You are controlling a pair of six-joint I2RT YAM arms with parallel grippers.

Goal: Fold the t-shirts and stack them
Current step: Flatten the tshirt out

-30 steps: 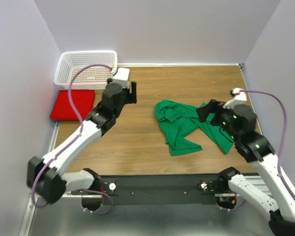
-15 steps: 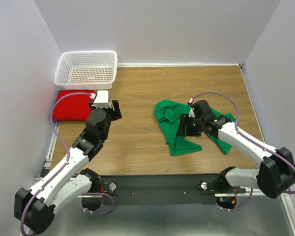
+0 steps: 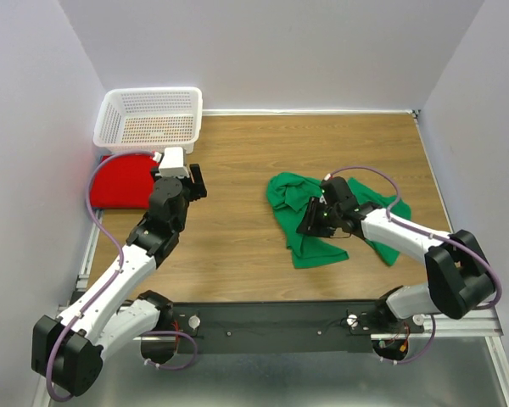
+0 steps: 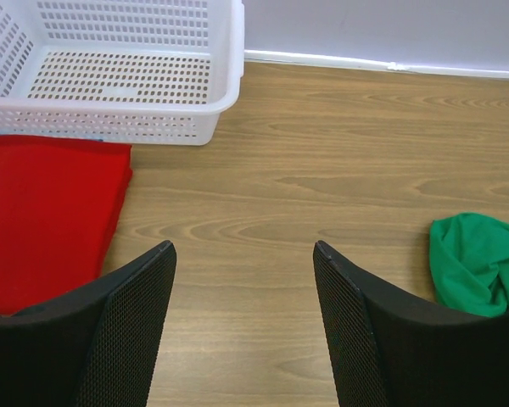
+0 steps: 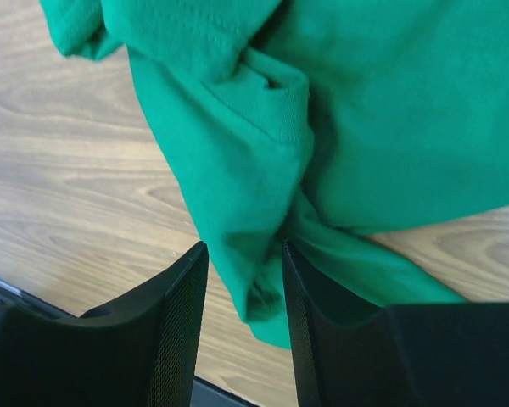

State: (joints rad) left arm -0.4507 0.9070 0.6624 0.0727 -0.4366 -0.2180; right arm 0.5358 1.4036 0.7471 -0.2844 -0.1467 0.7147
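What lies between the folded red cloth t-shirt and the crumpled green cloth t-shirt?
Bare wooden tabletop, shown by the left wrist view; the open left gripper hovers above it.

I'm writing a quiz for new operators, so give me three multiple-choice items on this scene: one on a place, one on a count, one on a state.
1. Where does the red t-shirt lie?
A. next to the basket
B. inside it
C. on the far right

2. How many t-shirts show?
A. one
B. two
C. three

3. The left gripper is:
A. open and empty
B. shut on cloth
C. out of view

Answers:
1 A: the red cloth lies on the wood just in front of the white basket.
2 B: there is one red t-shirt and one green t-shirt.
3 A: bare wood shows between its spread fingers.
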